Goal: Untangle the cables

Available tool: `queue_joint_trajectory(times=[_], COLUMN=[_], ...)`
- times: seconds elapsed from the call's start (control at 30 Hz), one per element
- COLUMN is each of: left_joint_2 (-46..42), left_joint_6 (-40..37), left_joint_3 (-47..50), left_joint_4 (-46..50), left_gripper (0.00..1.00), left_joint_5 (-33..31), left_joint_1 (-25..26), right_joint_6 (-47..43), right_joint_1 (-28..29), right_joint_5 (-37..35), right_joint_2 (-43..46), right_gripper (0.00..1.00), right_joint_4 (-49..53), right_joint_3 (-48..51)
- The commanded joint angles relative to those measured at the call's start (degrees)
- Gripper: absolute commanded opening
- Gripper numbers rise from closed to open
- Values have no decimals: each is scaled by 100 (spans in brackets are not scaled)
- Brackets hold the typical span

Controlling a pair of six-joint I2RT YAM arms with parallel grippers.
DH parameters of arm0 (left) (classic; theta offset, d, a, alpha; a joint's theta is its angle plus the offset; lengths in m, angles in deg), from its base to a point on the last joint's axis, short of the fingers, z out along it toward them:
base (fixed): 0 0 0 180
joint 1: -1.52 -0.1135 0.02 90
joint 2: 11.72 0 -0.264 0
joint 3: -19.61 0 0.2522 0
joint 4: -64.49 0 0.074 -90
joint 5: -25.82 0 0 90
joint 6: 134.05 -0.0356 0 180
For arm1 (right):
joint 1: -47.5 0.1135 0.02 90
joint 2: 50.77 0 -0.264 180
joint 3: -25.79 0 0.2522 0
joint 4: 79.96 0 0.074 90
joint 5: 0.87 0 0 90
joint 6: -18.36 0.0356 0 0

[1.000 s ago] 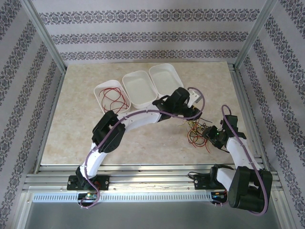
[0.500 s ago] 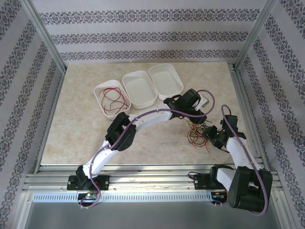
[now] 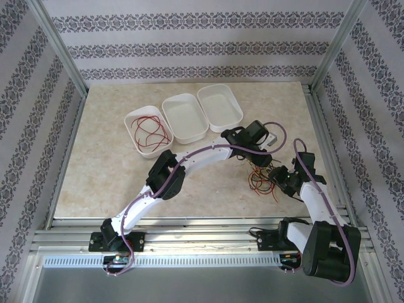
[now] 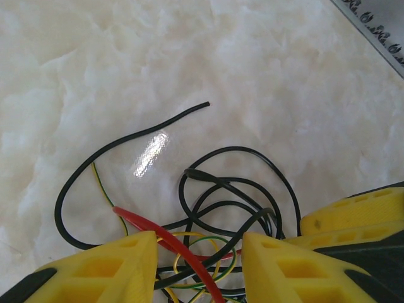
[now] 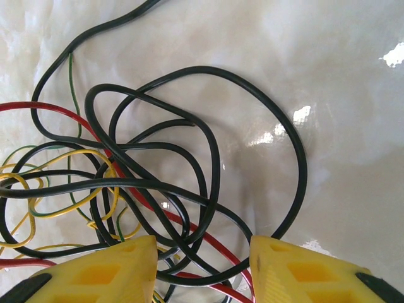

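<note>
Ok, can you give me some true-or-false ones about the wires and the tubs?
The left tub holds a red cable. True.
The middle tub is full of black cables. False: the middle tub looks empty.
The tangle has black, red and yellow cables. True.
The tangle sits inside a tub. False: it lies on the table.
The left gripper is squeezed shut. False: the left gripper stands open.

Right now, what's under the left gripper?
Black, red and yellow cables lie tangled on the table, between the left gripper's open fingers. Where the strands run beneath the fingers is covered.
</note>
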Motion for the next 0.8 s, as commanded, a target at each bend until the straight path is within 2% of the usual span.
queue_joint_trajectory(times=[0.0, 0.1, 0.23, 0.4, 0.77], left_joint_2=[92, 96, 52, -207, -1377], left_joint_6=[42, 41, 39, 74, 208], left_joint_3=[-181, -181, -170, 149, 1408], left_joint_4=[383, 425, 424, 81, -922], left_gripper=[39, 34, 23, 14, 10], left_joint_5=[-61, -124, -209, -334, -306], left_joint_1=[74, 75, 75, 75, 25], right_joint_6=[44, 50, 51, -27, -117], right_joint_1=[54, 52, 56, 68, 288], right_joint_5=[-134, -143, -128, -69, -187], right_joint_2=[83, 67, 62, 76, 128], right_gripper=[44, 44, 44, 44, 45], right_joint_4=[-67, -79, -106, -114, -31], right_joint_3=[-48, -36, 2, 8, -105])
